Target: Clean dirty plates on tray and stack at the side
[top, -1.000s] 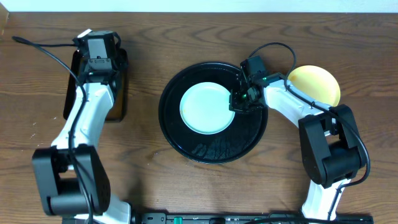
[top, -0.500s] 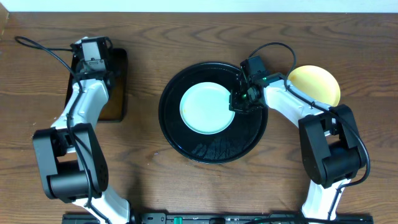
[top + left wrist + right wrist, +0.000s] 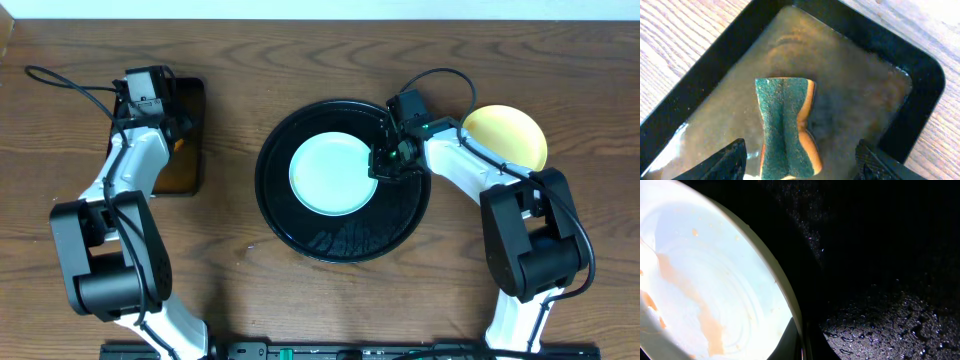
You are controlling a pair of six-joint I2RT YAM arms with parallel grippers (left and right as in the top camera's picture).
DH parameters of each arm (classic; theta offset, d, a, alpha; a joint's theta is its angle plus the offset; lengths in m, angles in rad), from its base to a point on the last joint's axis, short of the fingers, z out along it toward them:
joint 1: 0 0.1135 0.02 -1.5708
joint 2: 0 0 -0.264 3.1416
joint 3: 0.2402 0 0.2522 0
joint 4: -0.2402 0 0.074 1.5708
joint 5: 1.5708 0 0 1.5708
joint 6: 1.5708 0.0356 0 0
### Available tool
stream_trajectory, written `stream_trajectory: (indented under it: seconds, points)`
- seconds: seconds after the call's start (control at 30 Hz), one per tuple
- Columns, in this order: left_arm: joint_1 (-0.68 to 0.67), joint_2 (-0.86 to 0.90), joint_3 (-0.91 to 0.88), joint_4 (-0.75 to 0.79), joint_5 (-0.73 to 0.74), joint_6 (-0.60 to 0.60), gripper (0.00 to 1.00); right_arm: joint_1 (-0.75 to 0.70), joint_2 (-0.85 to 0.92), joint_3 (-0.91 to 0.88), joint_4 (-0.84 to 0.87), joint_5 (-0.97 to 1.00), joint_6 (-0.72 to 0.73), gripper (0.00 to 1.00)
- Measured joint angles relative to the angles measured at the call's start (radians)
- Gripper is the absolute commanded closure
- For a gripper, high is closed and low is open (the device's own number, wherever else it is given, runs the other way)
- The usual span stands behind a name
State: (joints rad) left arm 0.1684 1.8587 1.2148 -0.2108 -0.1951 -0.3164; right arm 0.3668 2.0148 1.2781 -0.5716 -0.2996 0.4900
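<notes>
- Where the left wrist camera looks down, the left gripper (image 3: 800, 150) is seen spread wide, a finger on either side of a green sponge (image 3: 785, 125) and neither touching it. The sponge is pinched at its waist and lies in brownish liquid (image 3: 850, 85) in a black rectangular pan (image 3: 920, 90).
- By the right wrist camera, the right gripper (image 3: 801, 347) is shown closed narrowly on the rim of the white plate (image 3: 715, 280), with one dark finger on the inner side.
- An orange sauce streak (image 3: 705, 315) on the plate and water drops (image 3: 890, 325) on the tray (image 3: 880, 255) are made out only in this view.
- From overhead, the white plate is seen lying on the round tray, left of its middle, and is held at its right edge.
- Further right, the yellow plate (image 3: 510, 135) is found on the table (image 3: 300, 60), off the tray and partly covered by the right arm.
- At the table's left side, the pan is largely covered by the left arm.
</notes>
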Motion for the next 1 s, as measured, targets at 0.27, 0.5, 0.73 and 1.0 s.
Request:
stream_trajectory:
  seconds: [0.27, 0.5, 0.73, 1.0]
  points:
    - [0.0, -0.139, -0.006, -0.081, 0.012, -0.001, 0.22, 0.0, -0.002, 0.0, -0.001, 0.0, -0.018, 0.99]
    - [0.0, -0.205, -0.006, -0.15, 0.013, 0.0, 0.21, 0.0, -0.112, -0.013, -0.039, 0.061, -0.058, 0.99]
    - [0.0, -0.204, -0.008, -0.153, 0.013, 0.0, 0.2, 0.004, -0.387, -0.013, -0.103, 0.224, -0.098, 0.99]
    - [0.0, -0.204, -0.008, -0.153, 0.013, 0.0, 0.2, 0.03, -0.438, -0.013, -0.109, 0.281, -0.119, 0.64]
